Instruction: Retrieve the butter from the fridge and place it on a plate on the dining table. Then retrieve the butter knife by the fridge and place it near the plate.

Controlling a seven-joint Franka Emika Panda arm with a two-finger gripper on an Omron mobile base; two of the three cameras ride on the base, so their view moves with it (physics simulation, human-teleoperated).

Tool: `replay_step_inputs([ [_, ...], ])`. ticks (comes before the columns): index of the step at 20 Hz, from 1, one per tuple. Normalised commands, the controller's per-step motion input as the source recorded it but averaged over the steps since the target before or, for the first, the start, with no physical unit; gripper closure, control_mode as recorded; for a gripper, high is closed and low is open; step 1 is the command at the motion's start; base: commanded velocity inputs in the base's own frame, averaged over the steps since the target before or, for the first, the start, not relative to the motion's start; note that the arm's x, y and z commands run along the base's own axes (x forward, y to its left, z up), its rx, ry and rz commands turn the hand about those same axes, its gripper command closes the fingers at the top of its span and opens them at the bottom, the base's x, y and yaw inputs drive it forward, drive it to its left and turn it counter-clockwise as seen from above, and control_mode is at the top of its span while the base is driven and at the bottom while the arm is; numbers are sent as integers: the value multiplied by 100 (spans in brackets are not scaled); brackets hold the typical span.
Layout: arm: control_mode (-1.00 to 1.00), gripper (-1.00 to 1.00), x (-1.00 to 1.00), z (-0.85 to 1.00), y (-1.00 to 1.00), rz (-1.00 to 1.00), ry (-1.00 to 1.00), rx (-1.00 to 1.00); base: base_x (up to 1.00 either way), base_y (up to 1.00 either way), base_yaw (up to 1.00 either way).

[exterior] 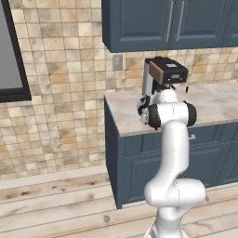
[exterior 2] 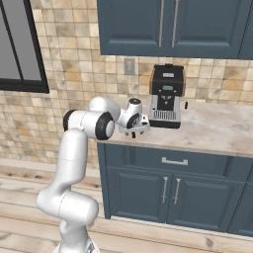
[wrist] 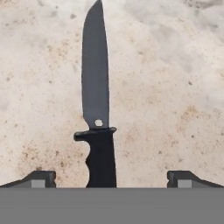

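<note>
A black butter knife lies flat on the beige marbled wall counter, blade pointing away from my hand and handle toward it. My gripper hovers just above the handle end. It is open, with one fingertip on each side of the handle and nothing touching. From the base, the gripper points down over the counter's left end, in front of the coffee machine. The butter, the plate, the fridge and the dining table are out of view.
A black coffee machine stands on the counter against the tiled wall, just behind the hand. Dark blue upper cabinets hang above it. The counter's left edge drops to the wooden floor. A dark-framed window is at far left.
</note>
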Motion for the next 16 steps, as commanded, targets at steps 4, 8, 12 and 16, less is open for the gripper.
replay_step_inputs([
  [4,-100,100,0,-39,-6,0,0,0,0,0,0],
  [8,-100,100,0,-47,0,0,0,0,0,0,0],
  [12,-100,100,-5,-44,0,0,0,0,0,0,0],
  [16,-100,100,-16,-33,0,0,0,0,0,0,0],
])
